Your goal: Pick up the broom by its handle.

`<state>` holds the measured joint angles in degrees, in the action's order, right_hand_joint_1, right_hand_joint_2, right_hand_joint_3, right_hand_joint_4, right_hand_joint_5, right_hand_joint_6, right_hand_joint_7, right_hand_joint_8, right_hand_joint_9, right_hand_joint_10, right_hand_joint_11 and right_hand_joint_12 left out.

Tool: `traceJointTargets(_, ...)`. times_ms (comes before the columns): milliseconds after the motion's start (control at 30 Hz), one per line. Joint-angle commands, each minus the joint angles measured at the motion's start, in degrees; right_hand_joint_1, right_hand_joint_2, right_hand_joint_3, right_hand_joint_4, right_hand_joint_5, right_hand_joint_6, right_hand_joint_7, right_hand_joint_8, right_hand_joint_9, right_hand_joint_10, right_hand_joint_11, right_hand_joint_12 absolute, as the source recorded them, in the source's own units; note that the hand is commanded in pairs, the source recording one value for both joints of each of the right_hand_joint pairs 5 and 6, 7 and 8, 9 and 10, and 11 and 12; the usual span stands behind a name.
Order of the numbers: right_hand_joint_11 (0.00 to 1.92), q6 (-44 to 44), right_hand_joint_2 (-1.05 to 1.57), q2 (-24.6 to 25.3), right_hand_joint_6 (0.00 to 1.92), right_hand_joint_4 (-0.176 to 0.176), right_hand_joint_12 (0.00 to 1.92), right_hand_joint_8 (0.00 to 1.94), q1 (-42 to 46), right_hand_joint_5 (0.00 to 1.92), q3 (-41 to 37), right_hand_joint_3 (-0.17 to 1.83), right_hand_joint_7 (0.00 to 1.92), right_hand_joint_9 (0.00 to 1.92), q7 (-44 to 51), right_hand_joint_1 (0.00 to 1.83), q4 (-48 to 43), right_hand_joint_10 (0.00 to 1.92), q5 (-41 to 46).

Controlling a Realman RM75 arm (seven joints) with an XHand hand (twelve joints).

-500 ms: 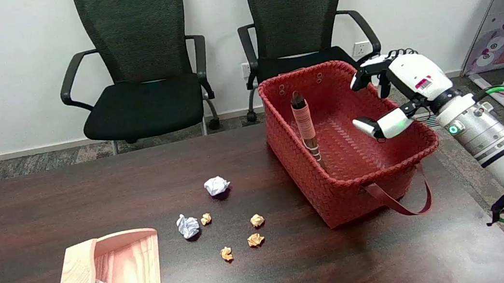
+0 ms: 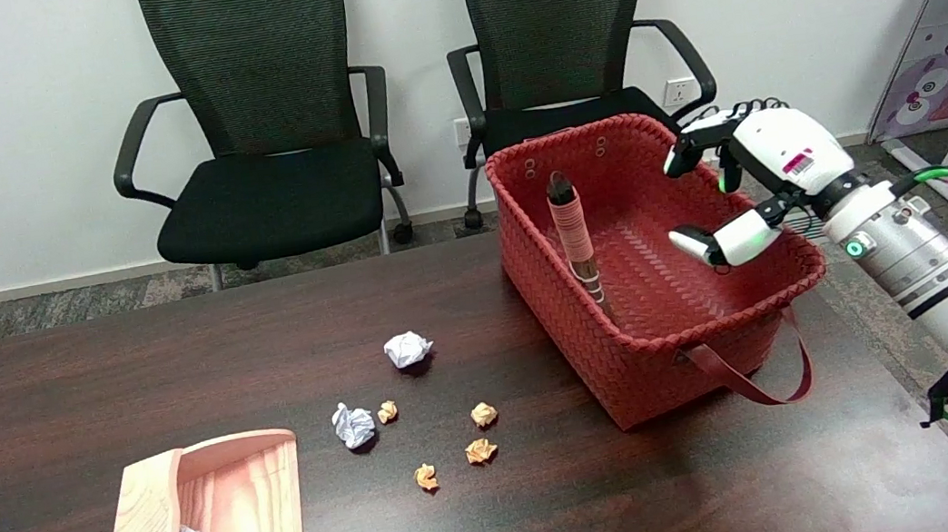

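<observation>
The right hand [image 2: 751, 179] hung over the right side of the red basket [image 2: 718, 312], fingers spread and holding nothing. The broom [image 2: 572, 230] stood in the basket, leaning against its left wall, apart from the hand.

The broom [image 2: 575, 239] leans upright against the left wall inside the red basket [image 2: 658, 342], its handle end poking above the rim. The basket's walls ring it — the left wall touches it at 9 o'clock, the far wall stands near at 12. From 3 o'clock the basket's inside lies open across the woven floor, and the way down from above is unblocked. The right hand [image 2: 746, 175] hovers over the basket's right rim at 3 o'clock from the broom, fingers spread and holding nothing — well apart from the handle. A loose strap [image 2: 750, 376] hangs outside the near wall at 5 o'clock.
</observation>
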<state>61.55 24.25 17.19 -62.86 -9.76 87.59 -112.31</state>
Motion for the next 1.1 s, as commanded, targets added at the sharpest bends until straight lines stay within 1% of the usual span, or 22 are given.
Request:
traceJointTargets(33, 1.16, -0.02, 0.26, 0.09, 0.84, -0.176, 1.16, 0.84, -0.22, 0.84, -1.83, 1.10, 0.84, 0.67, 0.61, 1.00, -3.48, 0.67, 4.03)
traceJointTargets(233, 1.16, -1.96, 0.27, -0.12, 0.83, -0.176, 1.16, 0.83, -1.61, 0.83, -1.54, 1.09, 0.83, 0.68, 0.70, 1.00, -2.04, 0.68, 6.33)
traceJointTargets(400, 1.16, -7.79, 0.28, -0.43, 0.84, -0.176, 1.16, 0.84, -3.34, 0.84, -1.12, 1.09, 0.84, 0.68, -0.57, 1.00, 0.39, 0.68, 6.71)
traceJointTargets(500, 1.14, -9.38, 0.25, -0.52, 0.87, -0.176, 1.14, 0.87, -3.82, 0.87, -1.12, 1.12, 0.87, 0.67, -4.70, 1.00, 2.31, 0.67, 7.55)
traceJointTargets(567, 1.08, -8.75, 0.15, -0.52, 0.85, -0.176, 1.08, 0.85, -3.83, 0.85, -1.12, 1.17, 0.85, 0.64, -10.83, 1.00, 3.00, 0.64, 7.08)
traceJointTargets(600, 1.06, -8.53, 0.11, -0.52, 0.84, -0.166, 1.06, 0.84, -3.79, 0.84, -1.12, 1.19, 0.84, 0.63, -13.99, 1.00, 3.25, 0.63, 6.94)
traceJointTargets(633, 1.04, -8.34, 0.06, -0.52, 0.83, -0.129, 1.04, 0.83, -3.74, 0.83, -1.12, 1.21, 0.83, 0.62, -17.30, 1.00, 3.52, 0.62, 6.67)
traceJointTargets(700, 1.01, -8.32, -0.06, -0.52, 0.80, -0.075, 1.01, 0.80, -3.89, 0.80, -1.12, 1.26, 0.80, 0.60, -23.68, 1.00, 3.72, 0.60, 3.27)
traceJointTargets(767, 1.00, -8.72, -0.11, -0.57, 0.79, -0.070, 1.00, 0.79, -4.34, 0.79, -1.12, 1.26, 0.79, 0.59, -28.68, 0.99, 3.99, 0.59, -0.76)
traceJointTargets(833, 0.97, -9.20, -0.14, -0.61, 0.77, -0.069, 0.97, 0.77, -4.66, 0.77, -1.12, 1.24, 0.77, 0.57, -32.51, 0.98, 4.63, 0.57, -2.84)
traceJointTargets(933, 0.91, -10.53, -0.19, -0.78, 0.74, -0.075, 0.91, 0.74, -5.21, 0.74, -1.12, 1.26, 0.74, 0.55, -35.51, 0.97, 4.87, 0.55, -3.53)
traceJointTargets(1000, 0.82, -11.62, -0.30, -0.79, 0.68, -0.065, 0.82, 0.68, -5.49, 0.68, -1.16, 1.30, 0.68, 0.53, -36.90, 0.98, 4.83, 0.53, -3.53)
traceJointTargets(1100, 0.73, -11.93, -0.37, -0.87, 0.62, -0.057, 0.73, 0.62, -5.50, 0.62, -1.09, 1.29, 0.62, 0.50, -40.44, 0.98, 4.74, 0.50, -3.61)
